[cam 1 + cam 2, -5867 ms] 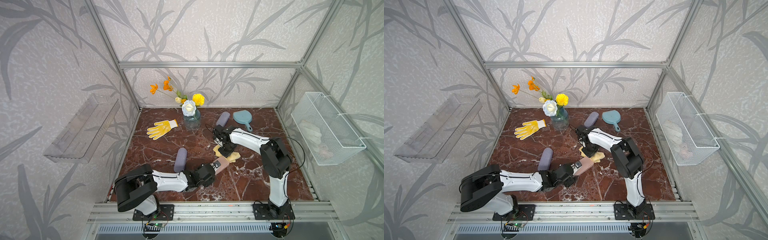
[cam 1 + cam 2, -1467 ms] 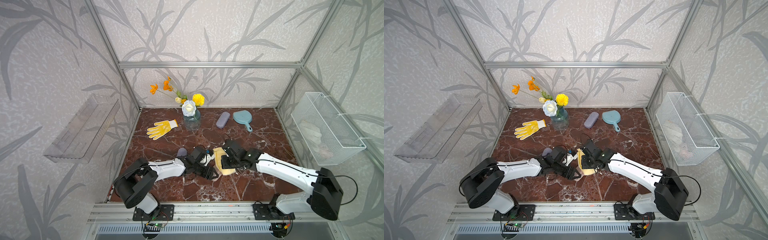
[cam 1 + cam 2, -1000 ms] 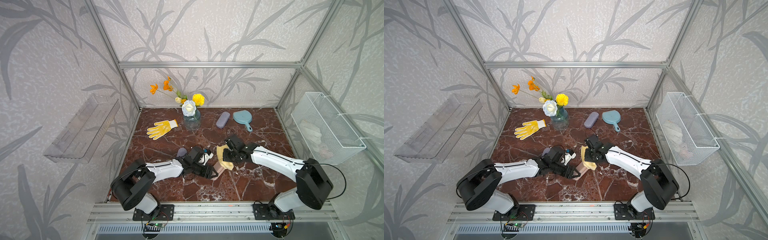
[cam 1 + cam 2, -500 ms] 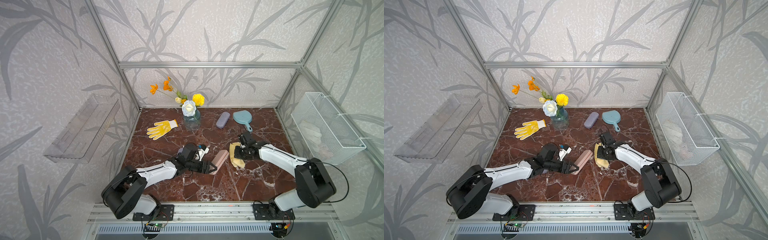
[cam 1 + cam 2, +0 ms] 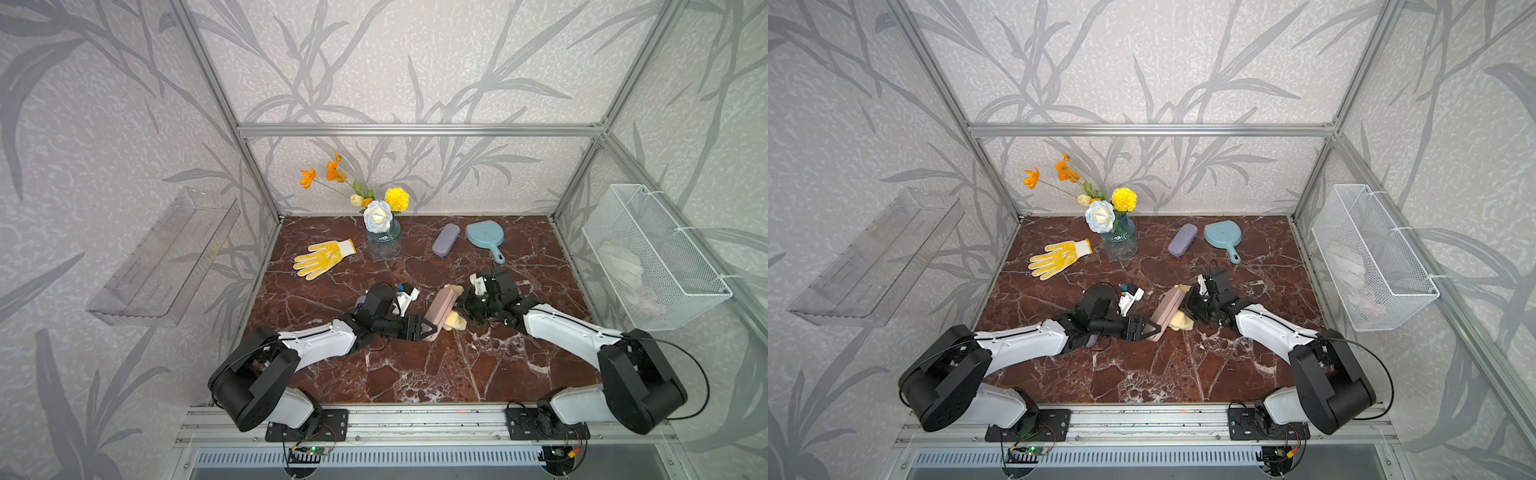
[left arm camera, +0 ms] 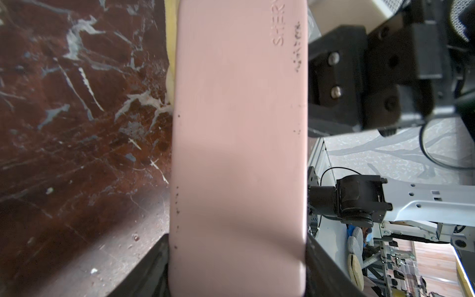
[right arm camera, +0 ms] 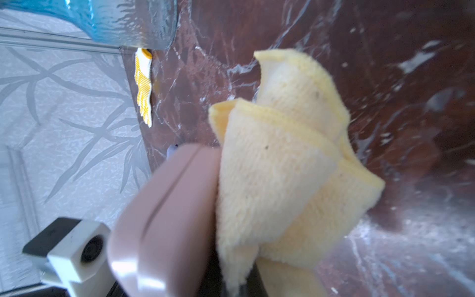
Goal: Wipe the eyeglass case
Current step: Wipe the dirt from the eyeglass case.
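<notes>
Pressed again to the pink eyeglass case (image 5: 439,311), which my left tool (image 5: 429,329) grasps by its near end over the middle of the marble surface (image 5: 415,374), is the yellow cloth (image 5: 455,321) that stood apart half a second ago, clenched in my right tool (image 5: 464,307) along the case's right side.

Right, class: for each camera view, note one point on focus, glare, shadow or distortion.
Left wrist view: a shadow band crosses the pink case, and its near end is blurred. Right wrist view: the case is out of focus with glare on its corner; the yellow cloth is sharper. Both top views: sharp and evenly lit, the frame posts leaning outward.
</notes>
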`<state>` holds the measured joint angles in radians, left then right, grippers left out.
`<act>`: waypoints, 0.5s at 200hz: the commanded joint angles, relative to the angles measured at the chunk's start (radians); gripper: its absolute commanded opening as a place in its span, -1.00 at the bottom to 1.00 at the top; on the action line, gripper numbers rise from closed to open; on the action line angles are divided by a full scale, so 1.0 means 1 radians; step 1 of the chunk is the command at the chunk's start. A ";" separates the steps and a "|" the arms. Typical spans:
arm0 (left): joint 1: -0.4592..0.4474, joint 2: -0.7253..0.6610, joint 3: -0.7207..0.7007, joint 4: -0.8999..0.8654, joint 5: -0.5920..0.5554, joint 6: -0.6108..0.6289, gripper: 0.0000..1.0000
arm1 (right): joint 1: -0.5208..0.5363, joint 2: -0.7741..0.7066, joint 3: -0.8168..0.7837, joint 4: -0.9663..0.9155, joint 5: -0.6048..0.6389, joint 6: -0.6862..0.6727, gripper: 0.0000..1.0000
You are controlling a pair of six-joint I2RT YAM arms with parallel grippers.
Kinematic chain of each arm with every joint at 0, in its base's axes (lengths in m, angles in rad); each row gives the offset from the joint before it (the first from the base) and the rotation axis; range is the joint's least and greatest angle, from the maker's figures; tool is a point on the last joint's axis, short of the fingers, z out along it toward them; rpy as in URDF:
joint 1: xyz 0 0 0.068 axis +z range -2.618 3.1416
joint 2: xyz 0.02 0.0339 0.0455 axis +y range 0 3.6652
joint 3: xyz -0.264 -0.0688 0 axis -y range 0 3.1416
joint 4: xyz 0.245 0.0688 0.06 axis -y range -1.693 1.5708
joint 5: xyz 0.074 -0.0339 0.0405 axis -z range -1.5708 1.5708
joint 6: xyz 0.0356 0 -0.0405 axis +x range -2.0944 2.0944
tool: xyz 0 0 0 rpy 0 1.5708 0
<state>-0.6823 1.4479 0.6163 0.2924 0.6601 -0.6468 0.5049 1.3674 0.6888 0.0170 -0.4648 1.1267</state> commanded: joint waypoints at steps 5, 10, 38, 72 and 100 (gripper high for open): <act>-0.003 0.000 0.046 0.031 -0.002 0.021 -0.91 | 0.105 -0.031 -0.033 0.134 -0.071 0.143 -1.00; -0.001 0.000 0.048 0.032 -0.003 0.021 -0.91 | 0.119 -0.027 -0.044 0.150 -0.069 0.158 -1.00; 0.004 -0.014 0.040 0.035 -0.023 0.019 -0.91 | 0.157 -0.002 -0.102 0.236 -0.069 0.220 -1.00; 0.003 -0.019 0.035 0.020 -0.015 0.016 -0.92 | 0.135 0.012 -0.084 0.285 -0.078 0.236 -1.00; 0.001 -0.042 -0.003 0.036 0.022 -0.003 -0.92 | 0.061 0.003 -0.026 0.264 -0.104 0.206 -1.00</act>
<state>-0.6720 1.4422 0.6353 0.3012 0.6270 -0.6476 0.6212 1.3815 0.5854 0.1829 -0.5346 1.3327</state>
